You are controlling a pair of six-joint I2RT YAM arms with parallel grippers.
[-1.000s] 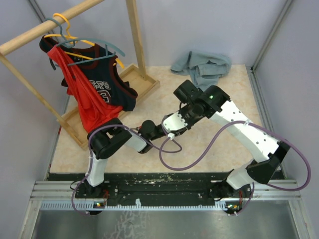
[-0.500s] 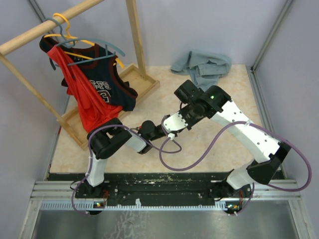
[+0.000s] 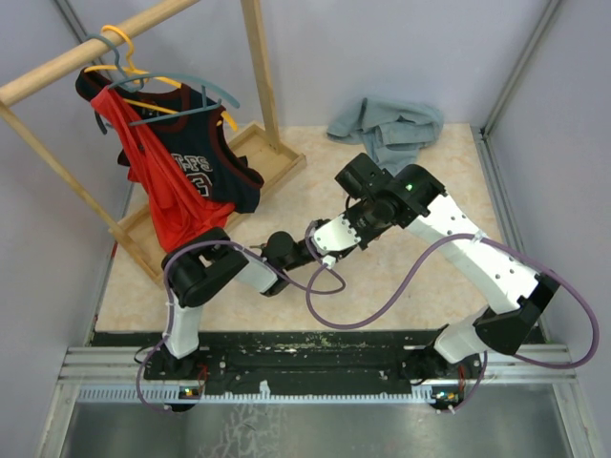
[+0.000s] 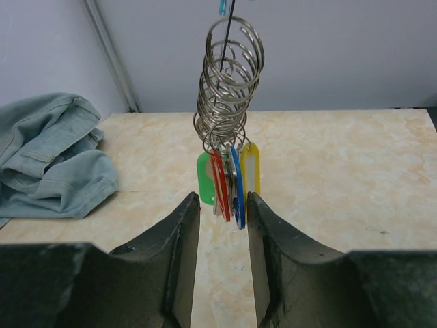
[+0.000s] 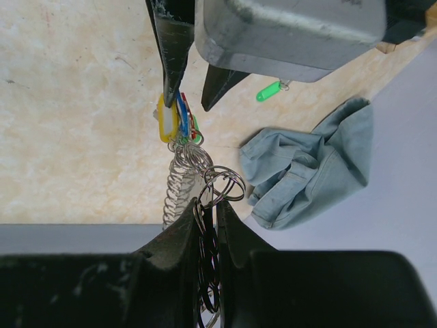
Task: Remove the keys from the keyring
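The keyring (image 4: 229, 82) is a stack of thin silvery loops hanging upright. My right gripper (image 5: 208, 205) is shut on its top loops (image 5: 222, 183). The keys (image 4: 225, 181), with green, red, blue and yellow tags, dangle from the lowest loop. Their lower ends dip between the tips of my left gripper (image 4: 223, 198), whose jaws stand apart and open. In the right wrist view one left finger (image 5: 171, 48) lies against the yellow tag (image 5: 166, 119), and the other stands off to the side. From above, both grippers meet over mid-table (image 3: 348, 227) and hide the bunch.
A loose green tag (image 5: 268, 91) lies on the tabletop beyond the left gripper. Crumpled blue denim (image 3: 387, 129) lies at the back of the table. A wooden clothes rack with a red and black jersey (image 3: 181, 172) fills the back left. Walls close in both sides.
The left arm's elbow has shifted slightly to the left. Both grippers stay together at the same spot.
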